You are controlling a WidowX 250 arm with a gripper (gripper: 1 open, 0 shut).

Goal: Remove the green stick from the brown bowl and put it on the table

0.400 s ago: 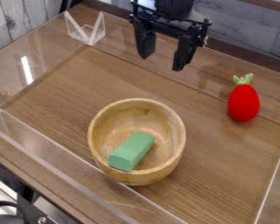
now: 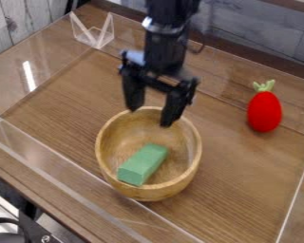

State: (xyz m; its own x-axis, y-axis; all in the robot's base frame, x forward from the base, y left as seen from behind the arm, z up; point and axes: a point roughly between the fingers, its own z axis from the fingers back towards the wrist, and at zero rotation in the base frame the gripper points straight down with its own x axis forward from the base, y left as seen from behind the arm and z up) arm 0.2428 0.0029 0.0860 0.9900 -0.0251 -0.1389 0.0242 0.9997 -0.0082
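The green stick, a light-green block, lies inside the brown bowl toward its front left. The bowl sits on the table near the front middle. My gripper hangs pointing down just above the bowl's far rim. Its two dark fingers are spread apart and hold nothing. The gripper is behind and above the stick, not touching it.
A red strawberry-shaped toy with a green top stands on the table at the right. Low clear acrylic walls border the tabletop. A clear triangular stand sits at the back left.
The gripper has come down and toward the front left, from the back of the table to just over the bowl's far rim. Its fingers stay spread.
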